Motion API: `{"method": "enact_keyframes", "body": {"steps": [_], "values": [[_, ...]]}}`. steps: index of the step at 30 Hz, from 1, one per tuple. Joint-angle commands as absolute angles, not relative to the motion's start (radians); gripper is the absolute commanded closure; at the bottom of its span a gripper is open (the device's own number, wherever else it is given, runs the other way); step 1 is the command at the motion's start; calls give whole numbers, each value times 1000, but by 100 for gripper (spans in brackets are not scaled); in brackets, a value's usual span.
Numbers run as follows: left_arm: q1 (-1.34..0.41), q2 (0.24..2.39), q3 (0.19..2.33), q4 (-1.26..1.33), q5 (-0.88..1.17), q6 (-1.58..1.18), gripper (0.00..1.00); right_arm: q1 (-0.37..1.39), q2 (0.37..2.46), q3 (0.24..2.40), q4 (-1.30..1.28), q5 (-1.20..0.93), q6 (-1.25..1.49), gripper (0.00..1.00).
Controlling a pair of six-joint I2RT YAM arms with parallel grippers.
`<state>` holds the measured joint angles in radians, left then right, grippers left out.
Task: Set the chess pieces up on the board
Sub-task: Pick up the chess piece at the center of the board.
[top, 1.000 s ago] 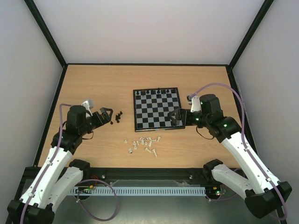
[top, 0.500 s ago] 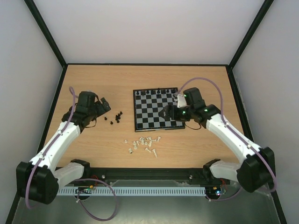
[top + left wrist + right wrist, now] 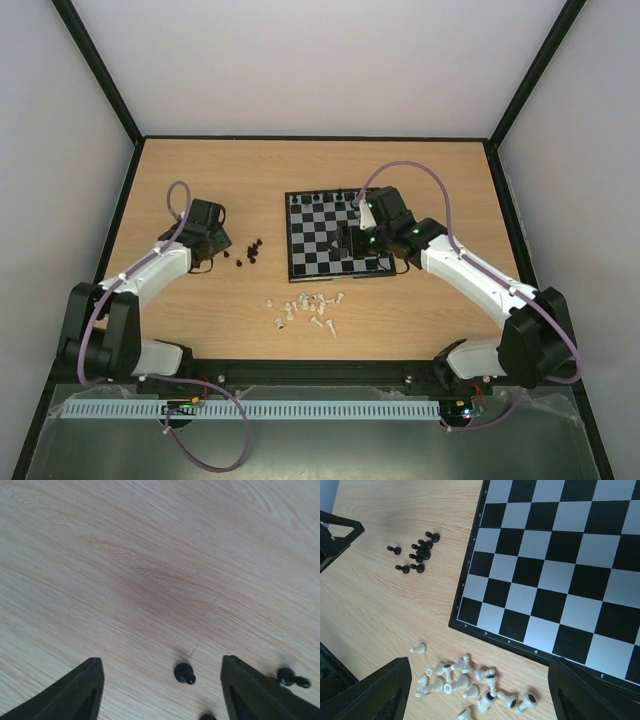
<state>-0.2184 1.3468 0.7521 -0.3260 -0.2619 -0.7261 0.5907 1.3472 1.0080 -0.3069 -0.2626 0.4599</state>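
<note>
The pale wooden table (image 3: 200, 170) bears the flat chequered black-and-grey chessboard (image 3: 555, 575), with about six black pieces (image 3: 320, 197) on its far row; the left gripper (image 3: 160, 659) and right gripper (image 3: 477, 660) both gape, empty; left of the board cluster eight tiny black chessmen (image 3: 419, 552); nearer lie some sixteen cream chessmen (image 3: 470, 680); likely light, hard and prone to roll, best pinched at the waist.

left arm (image 3: 140, 278): white shell links, black joints and wrist | right arm (image 3: 470, 275): same white and black, small green lights (image 3: 412, 231) glowed near wrist | cables (image 3: 402, 164): lilac, arched off each wrist | left fingers (image 3: 75, 692), right fingers (image 3: 380, 690): were black, tapered wedges | bases (image 3: 470, 360): black, at table's near edge
</note>
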Motion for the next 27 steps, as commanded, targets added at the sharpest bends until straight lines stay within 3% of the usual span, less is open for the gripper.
{"method": "enact_keyframes", "body": {"steps": [1,8,14,21,27], "values": [[-213,1410,734,-249,-254,-694,39,596,1320,975,-310,-237,419,24],[-233,1503,721,-190,-169,-678,55,597,1321,942,-290,-264,397,24],[-258,1543,738,-185,-159,-678,60,597,1306,922,-277,-290,397,25],[-268,1560,762,-199,-159,-677,78,597,1301,916,-272,-300,399,25],[-274,1554,769,-217,-173,-677,81,597,1302,913,-268,-299,399,26]]}}
